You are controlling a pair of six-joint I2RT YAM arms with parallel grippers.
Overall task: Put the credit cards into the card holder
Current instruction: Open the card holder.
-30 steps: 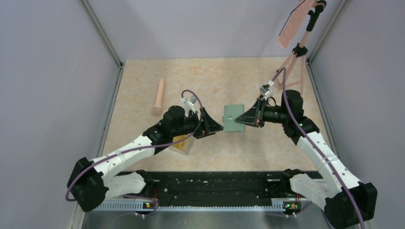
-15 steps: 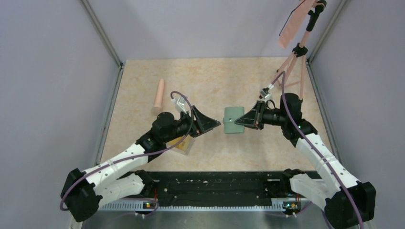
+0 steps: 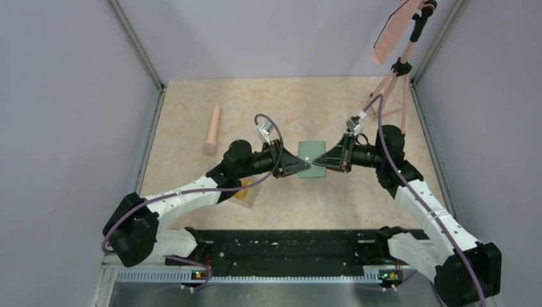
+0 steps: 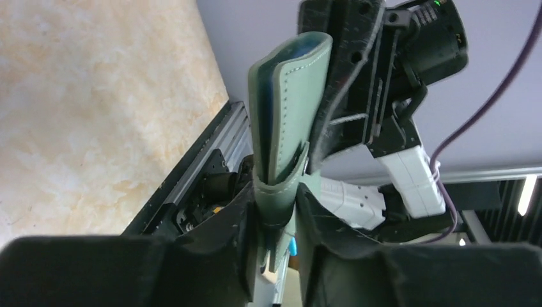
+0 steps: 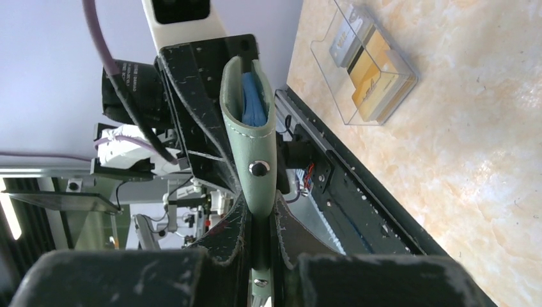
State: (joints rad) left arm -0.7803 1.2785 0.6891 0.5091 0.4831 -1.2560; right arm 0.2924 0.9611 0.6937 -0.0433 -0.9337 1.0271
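On the left part of the table (image 3: 287,102) lies a peach cylinder (image 3: 213,130), well apart from the other things. Nearer to the arms stands a clear box (image 3: 247,192), partly hidden under the left arm in the top view. The credit cards (image 5: 377,83) are inside this box (the right wrist view shows some yellow-orange ones and a pale one beside them).

In the middle, the left gripper (image 3: 299,167) reaches to the right and meets the card holder (image 3: 312,152). In the left wrist view the near edge of the green wallet sits between its two fingers, and both fingers seem to press on it, so the jaws are closed on the card holder. The wallet is held in the air, a little open at the far end, where the blue pocket pages (image 5: 254,96) show between the green covers.

The right gripper (image 3: 321,162) comes from the other side. Its jaws are tightly closed on the opposite edge of the card holder, just below the snap button (image 5: 258,168).

At the far right corner stands a tripod (image 3: 396,77).
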